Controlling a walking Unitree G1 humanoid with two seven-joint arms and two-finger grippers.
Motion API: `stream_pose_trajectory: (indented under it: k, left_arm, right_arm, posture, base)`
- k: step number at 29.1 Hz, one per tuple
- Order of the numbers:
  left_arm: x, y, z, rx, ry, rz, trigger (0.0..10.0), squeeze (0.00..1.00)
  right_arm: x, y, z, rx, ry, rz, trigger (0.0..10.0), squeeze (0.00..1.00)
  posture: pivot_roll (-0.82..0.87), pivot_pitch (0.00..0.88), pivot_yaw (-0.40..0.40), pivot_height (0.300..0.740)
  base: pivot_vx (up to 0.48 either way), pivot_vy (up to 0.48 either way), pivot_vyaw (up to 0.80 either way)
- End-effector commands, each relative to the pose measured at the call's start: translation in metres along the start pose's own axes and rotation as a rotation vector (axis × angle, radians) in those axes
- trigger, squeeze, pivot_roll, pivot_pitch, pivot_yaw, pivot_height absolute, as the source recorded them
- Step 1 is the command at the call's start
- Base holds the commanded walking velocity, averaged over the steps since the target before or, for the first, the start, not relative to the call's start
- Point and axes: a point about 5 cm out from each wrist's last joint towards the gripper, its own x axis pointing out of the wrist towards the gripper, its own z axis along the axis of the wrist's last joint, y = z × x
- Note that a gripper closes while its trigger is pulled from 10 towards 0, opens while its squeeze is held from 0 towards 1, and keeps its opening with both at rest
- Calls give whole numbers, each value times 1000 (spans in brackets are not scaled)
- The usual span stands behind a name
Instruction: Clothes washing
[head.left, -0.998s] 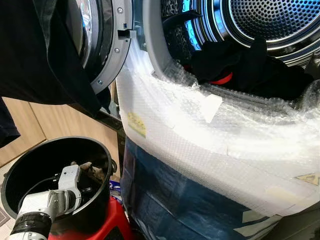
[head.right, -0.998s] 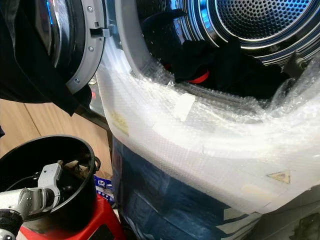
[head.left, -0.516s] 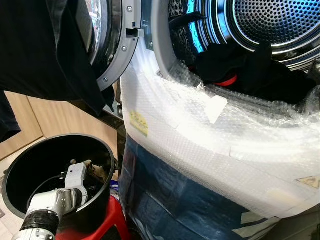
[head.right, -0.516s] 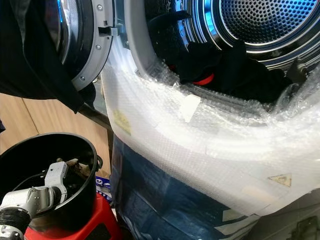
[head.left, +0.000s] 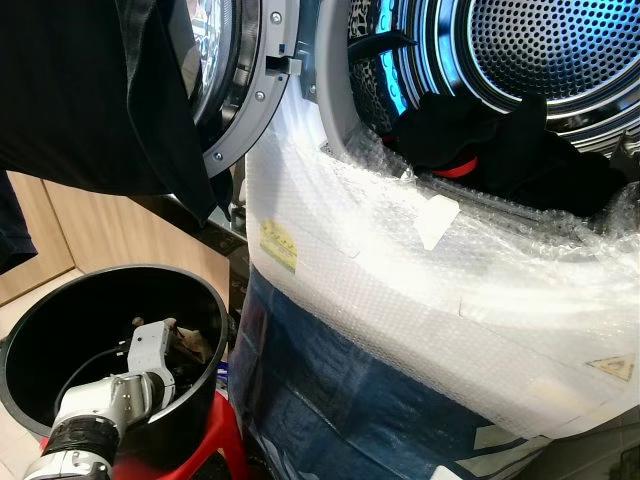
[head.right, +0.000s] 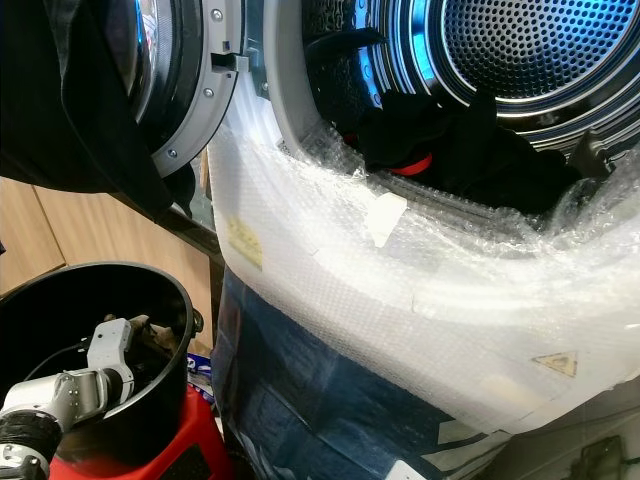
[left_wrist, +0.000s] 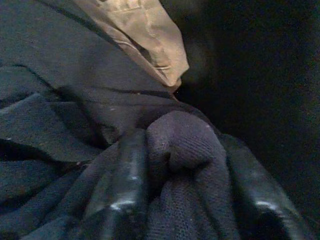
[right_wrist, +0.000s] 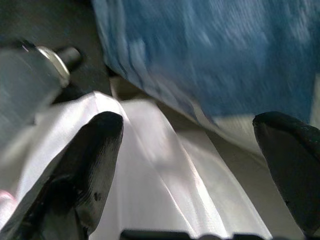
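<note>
My left gripper (left_wrist: 182, 200) is down in the one black bucket (head.left: 60, 300), clenched on a dark knit garment (left_wrist: 185, 145) beside a tan cloth (left_wrist: 145, 30). The drum (head.left: 560, 50) holds one dark pile (head.left: 500, 150). My right gripper (right_wrist: 190, 165) hangs released.

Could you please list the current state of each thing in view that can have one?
Washing machine door: swung open, a dark garment draped over it.
Drum: lit blue, holding dark clothes.
Black bucket: upright on a red stool, still holding laundry.
Left gripper: down in the bucket, shut on a dark knit garment.
Right gripper: open, holding nothing.
</note>
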Motion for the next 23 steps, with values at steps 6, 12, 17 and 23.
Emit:
stream_pose_trajectory:
  k: [6,12,17,23]
  left_arm:
    - [-7,1,-3,-30,2,-5,0,0]
    - [-14,-6,4,-43,-43,-19,0,0]
    - [-28,-11,19,-17,-105,-21,0,0]
    - [-70,-52,62,245,-301,-71,0,0]
  right_arm:
    - [2,5,12,14,-19,7,10000,0]
    - [4,14,16,68,-33,30,10000,0]
    - [5,17,23,97,-48,25,10000,0]
    - [5,22,24,118,-58,27,10000,0]
  posture:
    - [146,0,-171,740]
    - [172,0,-145,740]
    - [170,0,-110,740]
    - [186,0,-112,740]
  base:
    - [0,0,0]
    - [0,0,0]
    - [0,0,0]
    - [0,0,0]
